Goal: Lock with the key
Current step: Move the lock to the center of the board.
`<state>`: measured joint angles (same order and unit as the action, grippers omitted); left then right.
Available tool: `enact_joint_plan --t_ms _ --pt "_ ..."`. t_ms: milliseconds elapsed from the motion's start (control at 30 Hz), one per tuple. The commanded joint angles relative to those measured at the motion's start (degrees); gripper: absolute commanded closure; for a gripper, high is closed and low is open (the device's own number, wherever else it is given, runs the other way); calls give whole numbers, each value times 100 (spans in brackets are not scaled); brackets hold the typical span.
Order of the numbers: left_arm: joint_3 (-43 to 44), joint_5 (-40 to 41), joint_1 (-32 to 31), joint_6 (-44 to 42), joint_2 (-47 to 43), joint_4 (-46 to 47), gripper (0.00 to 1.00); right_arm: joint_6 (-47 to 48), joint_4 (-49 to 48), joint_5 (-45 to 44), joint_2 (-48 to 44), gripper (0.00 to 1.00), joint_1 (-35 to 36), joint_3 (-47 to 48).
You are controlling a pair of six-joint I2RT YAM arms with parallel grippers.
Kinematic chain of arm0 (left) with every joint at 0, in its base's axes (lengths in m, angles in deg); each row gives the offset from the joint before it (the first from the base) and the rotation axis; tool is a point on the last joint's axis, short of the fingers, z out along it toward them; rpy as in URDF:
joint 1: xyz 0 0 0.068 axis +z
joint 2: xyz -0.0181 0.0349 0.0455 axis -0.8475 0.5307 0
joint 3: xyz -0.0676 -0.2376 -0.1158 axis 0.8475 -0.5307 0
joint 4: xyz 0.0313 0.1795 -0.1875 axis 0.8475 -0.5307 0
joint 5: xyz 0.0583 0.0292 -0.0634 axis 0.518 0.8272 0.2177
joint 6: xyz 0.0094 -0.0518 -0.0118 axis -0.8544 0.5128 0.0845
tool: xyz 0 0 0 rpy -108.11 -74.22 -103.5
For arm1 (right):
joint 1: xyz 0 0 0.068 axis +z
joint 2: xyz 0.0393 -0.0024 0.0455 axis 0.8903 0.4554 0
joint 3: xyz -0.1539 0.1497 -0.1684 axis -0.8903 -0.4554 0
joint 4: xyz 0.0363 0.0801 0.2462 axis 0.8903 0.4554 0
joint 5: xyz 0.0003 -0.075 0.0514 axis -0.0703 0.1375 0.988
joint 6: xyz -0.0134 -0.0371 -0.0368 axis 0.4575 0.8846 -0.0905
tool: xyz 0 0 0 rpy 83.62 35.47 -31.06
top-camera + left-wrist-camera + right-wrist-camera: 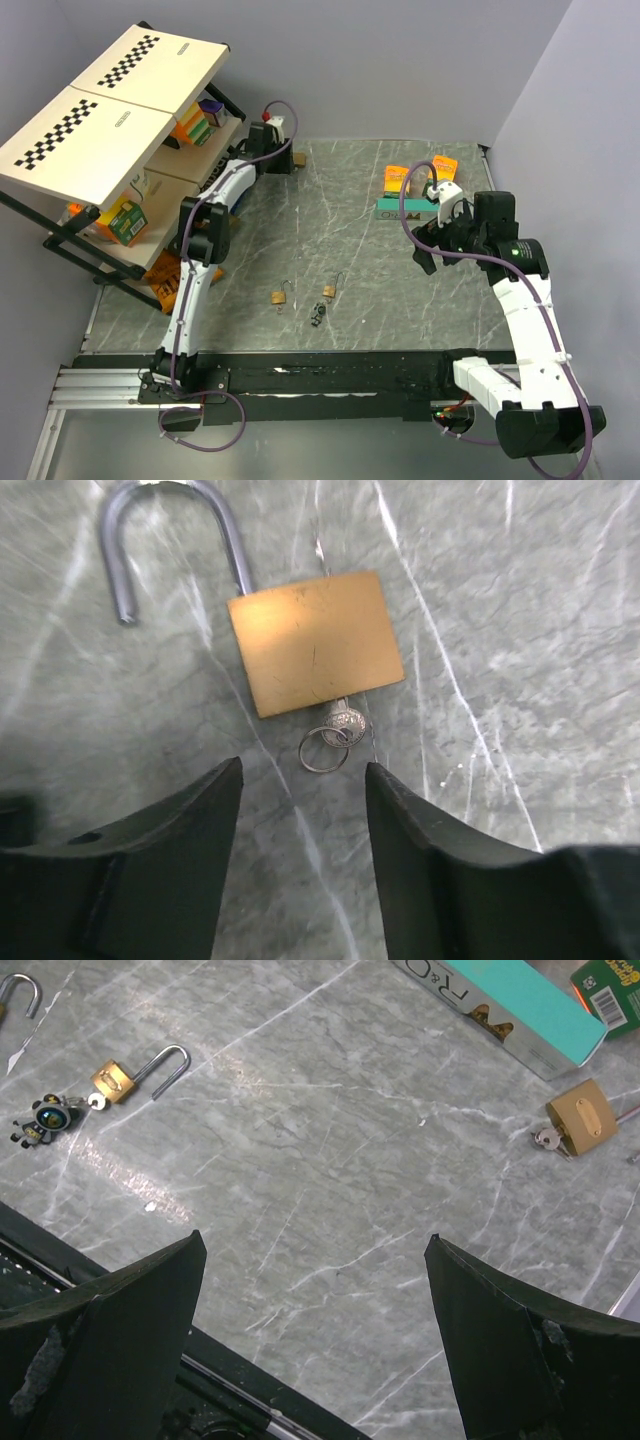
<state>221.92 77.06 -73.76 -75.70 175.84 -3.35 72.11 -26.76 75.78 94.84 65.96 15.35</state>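
At the far left corner of the table [400, 300], beside the rack [48, 238], the left gripper [302, 772] hangs spread and empty just short of a brass padlock [315, 640], shackle open, a key [343, 720] in its base. Closing could catch only the ring [304, 753] or shove the padlock away. A figurine key charm [318, 317] lies near the table's front edge; the right gripper [312, 1245] gapes empty. The rack holds cartons [122, 220].

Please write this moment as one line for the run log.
left gripper: open, at padlock, empty | padlock: shackle open, key inserted | right gripper: open, empty | figurine key charm: on table
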Motion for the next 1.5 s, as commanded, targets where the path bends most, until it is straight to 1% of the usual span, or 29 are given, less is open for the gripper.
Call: enact_joint_plan --t_ms 0,67,100,167,267,300,400,467,500,533,567,600,633,667,800,1033,1100,1267,1333,1467 --pt "430 -29 -45 306 275 213 45 -19 -103 -66 68 0 -33 220" --pt "465 -99 -45 385 372 213 47 -10 -103 -84 94 0 -32 255" --pt "439 -126 -45 429 373 239 50 -1 -94 -93 120 0 -41 272" --pt "387 -222 -45 464 416 353 53 -1 -85 -119 164 0 -41 290" --pt "500 -284 -45 499 539 354 61 25 -94 -128 208 0 -33 316" --pt "518 -354 -45 508 566 345 66 25 -76 -137 217 0 -41 317" --pt "536 -530 -45 491 584 388 74 43 -85 -163 261 0 -33 325" --pt "518 -566 -88 421 566 406 78 52 -94 -163 305 0 -41 343" --pt "509 -566 -97 360 557 398 83 52 -94 -155 322 0 -33 334" --pt "483 -566 -115 333 522 398 86 60 -94 -154 331 0 -41 334" --pt "413 -566 -141 280 505 389 88 60 -103 -163 340 0 -33 351" --pt "360 -574 -150 271 470 389 94 69 -103 -163 331 0 -41 352" --pt "212 -601 -150 262 400 389 98 69 -103 -172 331 0 -33 352" --pt "132 -627 -159 245 364 389 99 78 -94 -172 331 0 -41 352" --pt "-395 -829 -176 174 83 371 99 69 -103 -181 279 0 -32 299" --pt "-1633 -1198 -291 -54 -645 406 99 52 -111 -154 182 0 -33 211" --pt "-1871 -1329 -370 -186 -796 398 99 60 -111 -146 147 0 -33 194" --pt "-2838 -1559 -545 -379 -1420 441 99 60 -94 -137 50 0 -41 158" --pt "-3197 -1629 -581 -432 -1674 389 99 52 -85 -128 6 0 -41 132" --pt "-3594 -1629 -581 -537 -1991 126 99 43 -94 -111 -73 0 -32 71"
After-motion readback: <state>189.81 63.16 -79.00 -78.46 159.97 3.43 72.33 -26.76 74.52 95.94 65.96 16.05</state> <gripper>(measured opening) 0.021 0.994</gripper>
